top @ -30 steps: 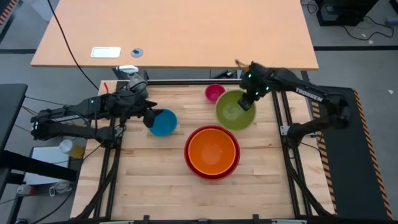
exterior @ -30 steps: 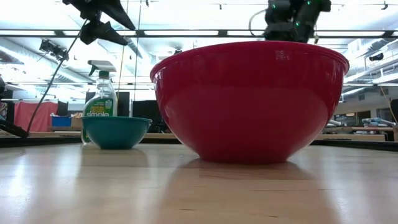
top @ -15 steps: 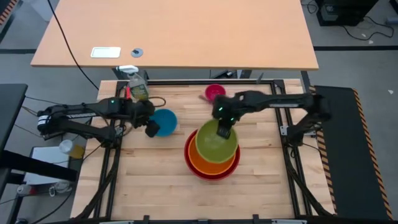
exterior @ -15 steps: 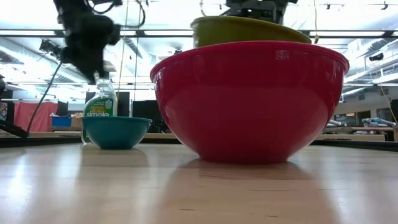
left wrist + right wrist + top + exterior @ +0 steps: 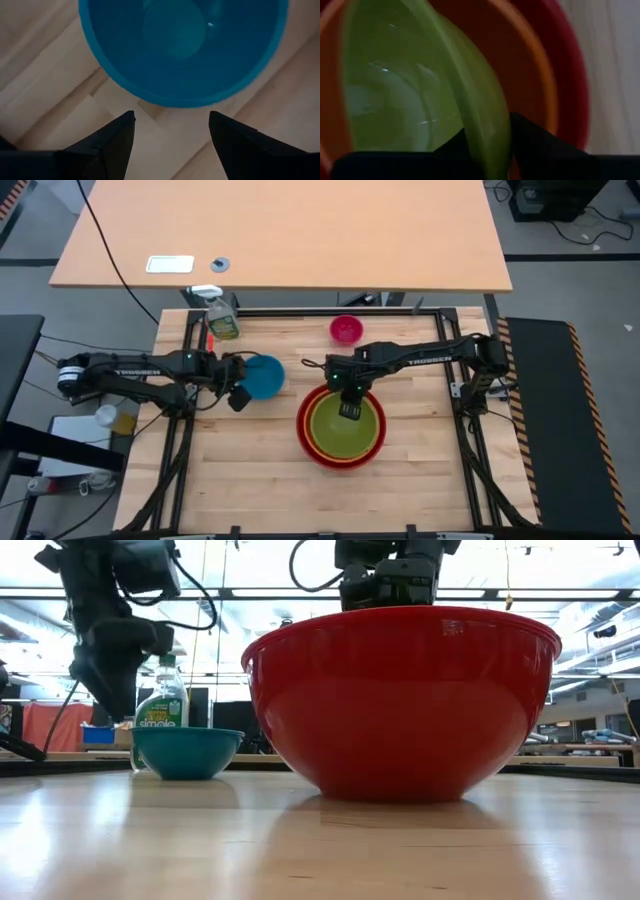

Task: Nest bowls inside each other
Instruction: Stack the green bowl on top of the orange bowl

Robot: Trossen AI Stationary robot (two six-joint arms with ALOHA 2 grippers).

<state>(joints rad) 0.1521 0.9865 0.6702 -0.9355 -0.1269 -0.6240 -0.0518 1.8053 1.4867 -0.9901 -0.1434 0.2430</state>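
Observation:
The red bowl (image 5: 301, 430) stands mid-table with the orange bowl (image 5: 532, 60) inside it and the lime green bowl (image 5: 345, 435) inside that. My right gripper (image 5: 349, 410) points down on the green bowl's far rim, a little open around it and opening. The blue bowl (image 5: 265, 376) rests on its base left of the stack. My left gripper (image 5: 170, 127) hangs open just off its near-left rim, touching nothing. The small pink bowl (image 5: 346, 330) sits near the far edge. In the low view only the red bowl (image 5: 400, 700) and the blue bowl (image 5: 187, 752) show. My right gripper has the green bowl's rim (image 5: 485, 117) on its far side, one finger inside the bowl and one finger (image 5: 532, 137) outside. The fingers come from above, pointing steeply down. The green bowl sits down inside the orange bowl.
A spray bottle (image 5: 222, 320) with yellow-green liquid stands at the far left corner, behind the blue bowl. A black frame (image 5: 440, 340) runs round the wooden table. Bare wood lies along the near edge.
My right gripper has carried the green bowl from beside the pink bowl toward the near edge and down; the bowl now sits inside the orange one instead of hanging above it. My left gripper has sunk toward the blue bowl's rim and tipped to point steeply down.

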